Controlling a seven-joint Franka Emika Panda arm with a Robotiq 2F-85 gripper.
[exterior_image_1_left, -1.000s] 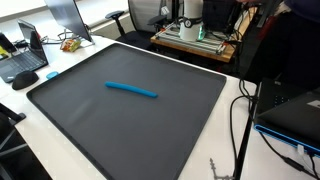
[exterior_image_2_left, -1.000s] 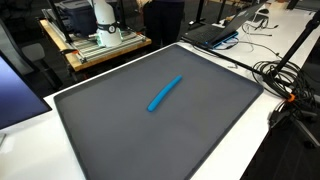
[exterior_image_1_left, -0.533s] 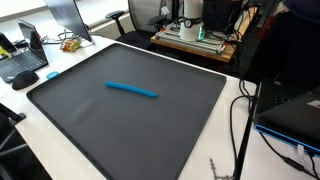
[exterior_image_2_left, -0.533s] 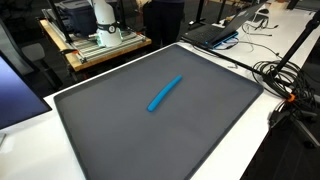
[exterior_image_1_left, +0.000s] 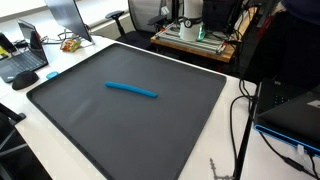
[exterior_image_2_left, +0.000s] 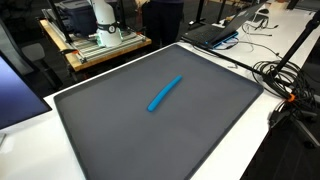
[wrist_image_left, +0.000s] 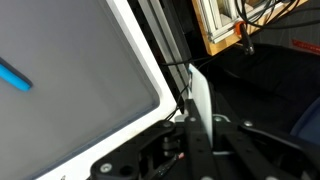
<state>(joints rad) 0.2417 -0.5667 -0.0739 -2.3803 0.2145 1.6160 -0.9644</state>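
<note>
A slim blue pen (exterior_image_1_left: 131, 90) (exterior_image_2_left: 165, 94) lies alone near the middle of a large dark grey mat (exterior_image_1_left: 100, 125) (exterior_image_2_left: 150, 140). In the wrist view the pen (wrist_image_left: 14, 75) shows at the far left edge of the mat (wrist_image_left: 70, 60). My gripper (wrist_image_left: 207, 125) hangs beyond the mat's white-bordered corner, well away from the pen. Its two black fingers are shut with a thin white object between them. Neither exterior view shows the gripper; only the white robot base (exterior_image_2_left: 101, 15) (exterior_image_1_left: 191, 10) is visible behind the table.
The robot base stands on a wooden cart (exterior_image_1_left: 195, 42) (exterior_image_2_left: 100, 48). A laptop and clutter (exterior_image_1_left: 25, 55) sit beside the mat. Another laptop (exterior_image_2_left: 215, 35) and black cables (exterior_image_2_left: 285, 85) lie on the white table (exterior_image_2_left: 265, 140). An office chair (exterior_image_1_left: 145, 15) stands behind.
</note>
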